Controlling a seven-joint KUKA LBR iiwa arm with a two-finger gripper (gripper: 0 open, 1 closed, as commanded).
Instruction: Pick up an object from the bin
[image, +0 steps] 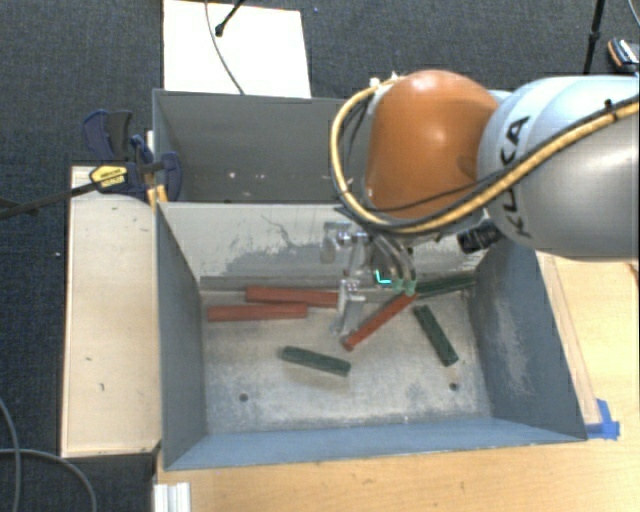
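Note:
My gripper hangs low over the middle of the bin, below the orange dome. A red-brown bar lies slanted right beside it, its lower end at the gripper's tip and its upper end running up under the wrist. Whether the gripper touches or holds this bar is hidden. A dark green bar lies flat just below and left of the gripper. Another dark green bar lies to the right of the slanted red one.
Two more red-brown bars lie side by side on the left of the bin floor. A third dark green bar pokes out from behind the wrist at the right. The arm covers the bin's back right.

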